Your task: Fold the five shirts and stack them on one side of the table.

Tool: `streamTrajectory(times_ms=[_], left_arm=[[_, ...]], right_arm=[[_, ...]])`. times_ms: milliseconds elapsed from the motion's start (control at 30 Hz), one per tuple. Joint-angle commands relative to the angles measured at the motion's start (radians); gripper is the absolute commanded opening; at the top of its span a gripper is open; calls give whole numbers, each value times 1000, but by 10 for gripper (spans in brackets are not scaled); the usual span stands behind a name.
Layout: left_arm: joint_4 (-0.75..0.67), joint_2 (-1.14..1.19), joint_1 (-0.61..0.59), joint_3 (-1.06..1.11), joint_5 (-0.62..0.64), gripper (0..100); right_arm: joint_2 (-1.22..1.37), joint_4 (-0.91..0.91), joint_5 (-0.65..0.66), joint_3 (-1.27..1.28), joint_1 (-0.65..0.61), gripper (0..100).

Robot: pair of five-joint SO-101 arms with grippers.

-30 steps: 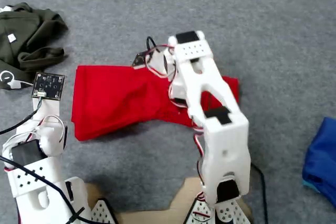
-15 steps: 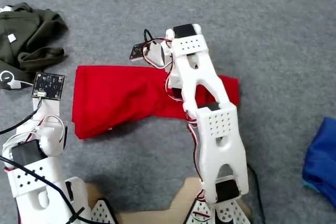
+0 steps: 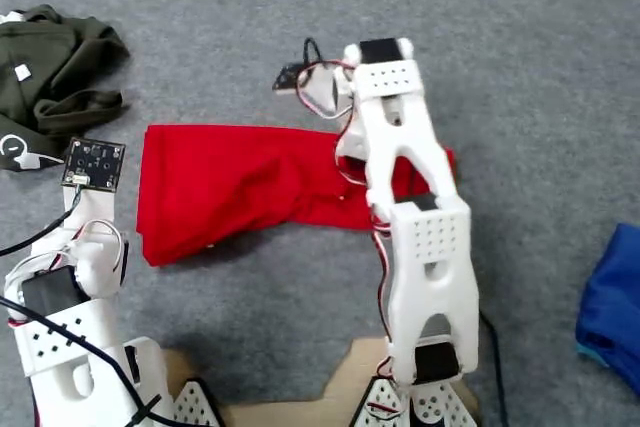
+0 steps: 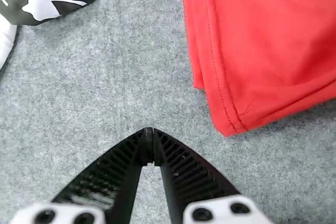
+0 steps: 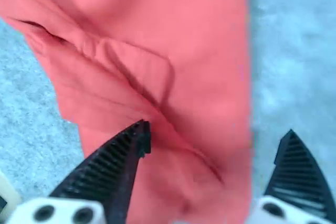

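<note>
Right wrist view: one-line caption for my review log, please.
Open right gripper over the creased red shirt lying on the grey table.

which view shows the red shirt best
The high view: the red shirt lies nearly whole across the table, with the right arm covering part of it. The left wrist view catches one hemmed corner; the right wrist view shows a creased stretch under the open right gripper.

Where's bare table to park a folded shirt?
Bare table: the far strip beyond the red shirt, and the wide patch between it and the blue shirt. Crowded: left side, with the dark green shirt and the left arm.
</note>
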Motion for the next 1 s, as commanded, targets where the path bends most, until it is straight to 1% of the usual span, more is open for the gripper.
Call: streamTrajectory(times_ms=[0,100,167,267,367,400,467,600,733,967], left_arm=[[-14,-8,6,-15,-15,20],[-14,-8,8,-15,-15,20],[-14,-8,9,-15,-15,20],[-14,-8,11,-15,-15,20],[-14,-8,11,-15,-15,20],[-14,-8,11,-15,-15,20],[-14,-8,11,-15,-15,20],[-11,-8,5,-38,-17,20],[-12,-8,5,-43,-17,20],[-9,-8,3,-43,-17,20]], right_arm=[[-200,21,-12,38,1,375],[-325,21,-34,171,-22,373],[-401,20,-40,275,-31,334],[-490,6,-40,440,-53,202],[-532,-83,-80,607,-77,14],[-536,-132,-87,656,-81,5],[-536,-229,-94,720,-101,33],[-504,-367,-94,776,-134,33],[-420,-423,-94,748,-134,33],[-378,-420,-89,565,-139,33]])
